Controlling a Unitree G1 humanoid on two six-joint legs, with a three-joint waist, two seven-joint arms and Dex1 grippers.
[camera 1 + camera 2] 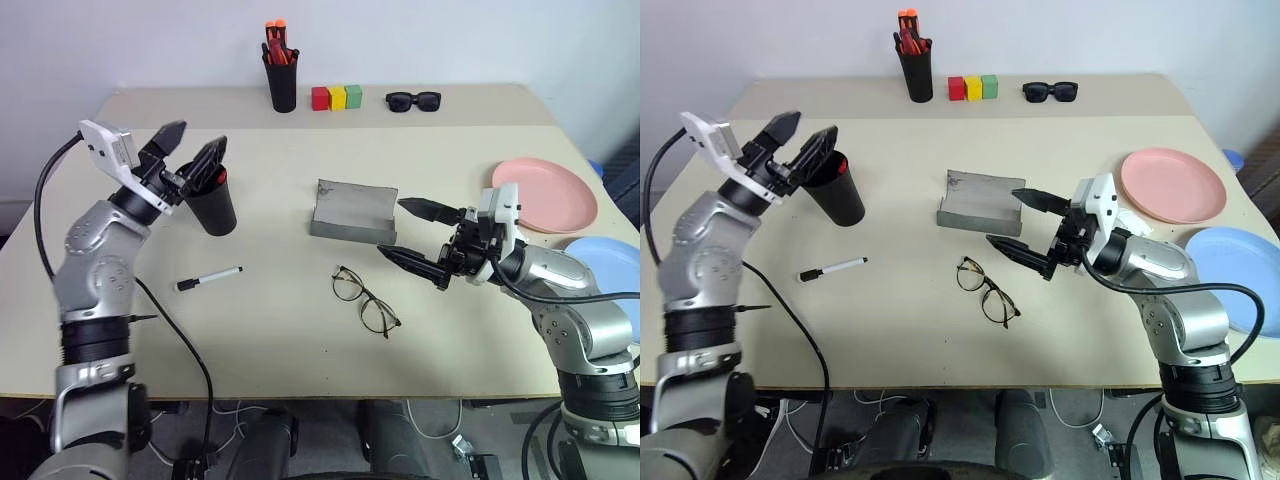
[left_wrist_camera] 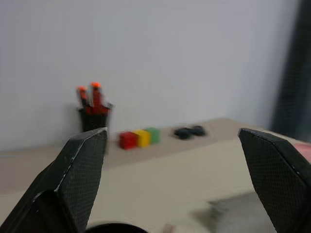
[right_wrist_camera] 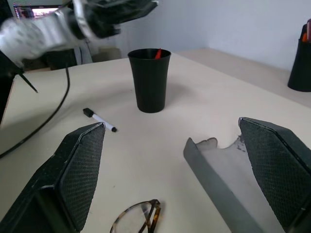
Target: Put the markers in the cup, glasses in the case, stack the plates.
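Note:
The black cup [image 1: 216, 211] stands at the table's left, with a red-tipped marker [image 3: 158, 53] poking up inside it. My left gripper [image 1: 200, 137] hovers open just above the cup's rim, nothing between its fingers. A white marker [image 1: 209, 279] lies flat on the table in front of the cup. The grey case [image 1: 352, 212] sits open at the middle. Wire-framed glasses [image 1: 365, 300] lie just in front of it. My right gripper [image 1: 392, 228] is open and empty, right of the case and above the glasses. The pink plate [image 1: 548, 193] and blue plate [image 1: 610, 270] lie apart at the right.
Along the back edge stand a slim black pen holder [image 1: 282, 80] full of orange-and-red pens, three coloured blocks [image 1: 336, 97] and black sunglasses [image 1: 413, 100]. A black cable [image 1: 170, 330] hangs from my left arm over the table's front left.

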